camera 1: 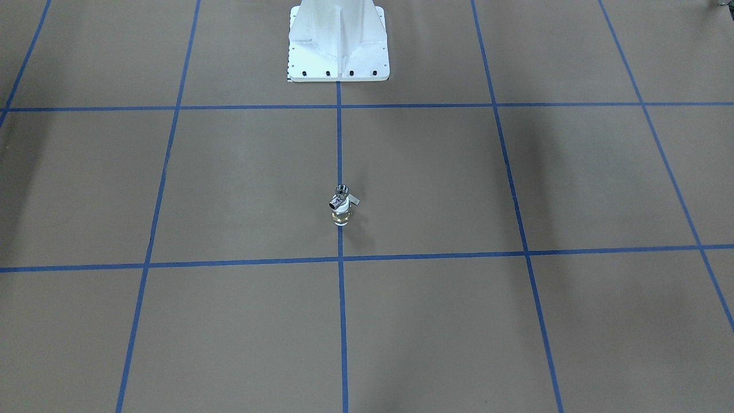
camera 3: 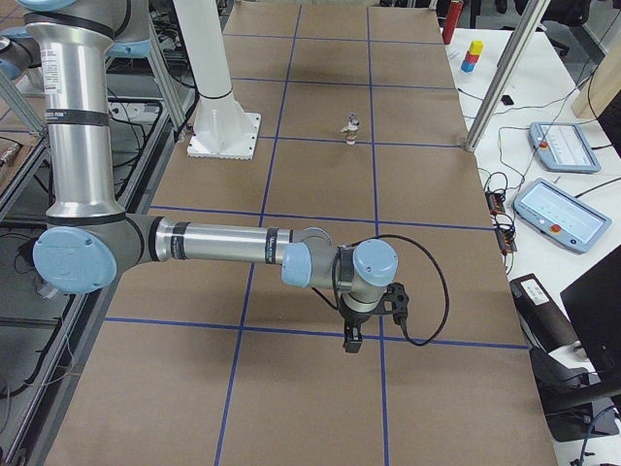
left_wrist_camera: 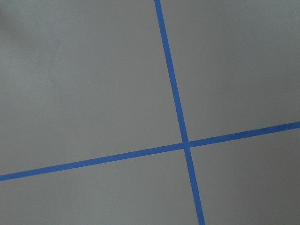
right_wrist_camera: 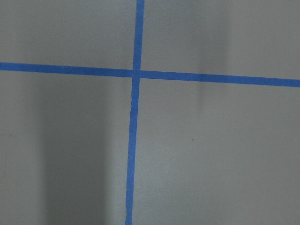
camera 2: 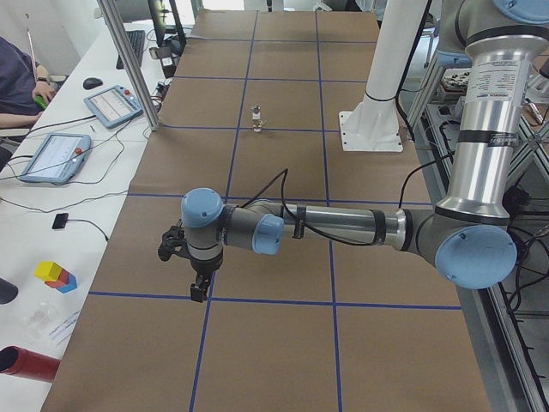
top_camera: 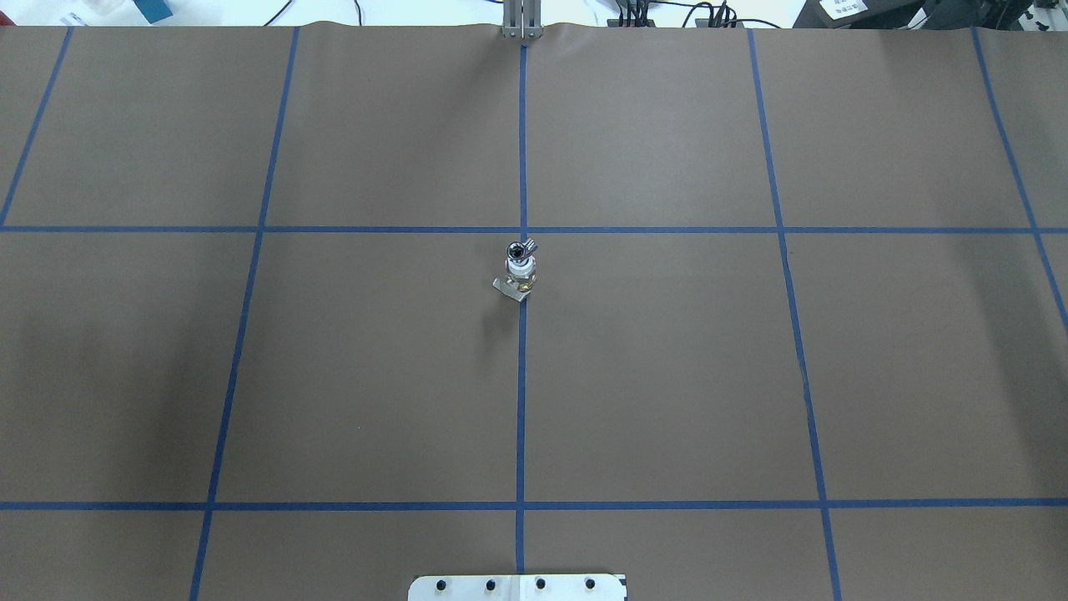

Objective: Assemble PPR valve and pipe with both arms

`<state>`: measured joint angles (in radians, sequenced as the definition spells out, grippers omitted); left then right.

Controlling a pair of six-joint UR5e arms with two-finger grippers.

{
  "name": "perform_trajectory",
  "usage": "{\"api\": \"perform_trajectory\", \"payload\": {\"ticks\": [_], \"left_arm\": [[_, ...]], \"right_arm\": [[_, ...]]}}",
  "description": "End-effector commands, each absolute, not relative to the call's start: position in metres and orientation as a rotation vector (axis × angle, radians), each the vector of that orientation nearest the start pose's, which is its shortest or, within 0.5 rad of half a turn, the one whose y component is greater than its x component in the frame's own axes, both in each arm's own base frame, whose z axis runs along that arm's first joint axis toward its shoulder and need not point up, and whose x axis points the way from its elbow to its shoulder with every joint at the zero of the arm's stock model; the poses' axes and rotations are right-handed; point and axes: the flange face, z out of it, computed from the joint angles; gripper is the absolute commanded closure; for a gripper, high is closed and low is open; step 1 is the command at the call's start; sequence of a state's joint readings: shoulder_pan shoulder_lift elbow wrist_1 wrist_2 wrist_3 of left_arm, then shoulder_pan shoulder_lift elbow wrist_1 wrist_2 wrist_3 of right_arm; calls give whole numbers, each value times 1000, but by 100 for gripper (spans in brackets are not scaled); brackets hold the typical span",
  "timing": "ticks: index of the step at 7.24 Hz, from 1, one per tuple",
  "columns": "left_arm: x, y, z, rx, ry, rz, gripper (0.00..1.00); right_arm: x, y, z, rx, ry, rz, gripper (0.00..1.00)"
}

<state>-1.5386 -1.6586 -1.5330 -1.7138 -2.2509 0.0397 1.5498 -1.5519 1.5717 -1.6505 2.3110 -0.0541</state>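
Observation:
The PPR valve (camera 1: 340, 215), with a brass middle, white ring ends and a grey side lever, stands upright on the blue centre line. The shiny silver pipe (camera 1: 341, 193) sits on top of it. The two also show in the overhead view, valve (top_camera: 522, 278) and pipe (top_camera: 518, 249), and small in both side views, pipe (camera 2: 256, 111) above valve (camera 2: 256, 125), pipe (camera 3: 352, 120) above valve (camera 3: 349, 135). My left gripper (camera 2: 199, 292) and right gripper (camera 3: 352, 341) point down over tape crossings at opposite table ends, far from the parts. I cannot tell whether they are open. Both wrist views show only paper and tape.
The white bolted pedestal (camera 1: 338, 51) stands at the robot's side of the table. Aluminium posts (camera 2: 129, 60) (camera 3: 495, 78) rise at the far edge. Control tablets (camera 2: 53, 156) (camera 3: 558, 146), cables and coloured blocks (camera 2: 56, 275) lie on the operators' desk.

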Motion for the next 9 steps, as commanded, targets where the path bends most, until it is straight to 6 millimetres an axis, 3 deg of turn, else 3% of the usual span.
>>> {"api": "perform_trajectory", "payload": {"ticks": [1,9], "left_arm": [[-53,-544,621,191,679,136,0],[-53,-542,624,187,679,134,0]], "right_arm": [[58,-494,614,-63,-747,25,1],[54,-495,613,-33,-771,34,1]]}}
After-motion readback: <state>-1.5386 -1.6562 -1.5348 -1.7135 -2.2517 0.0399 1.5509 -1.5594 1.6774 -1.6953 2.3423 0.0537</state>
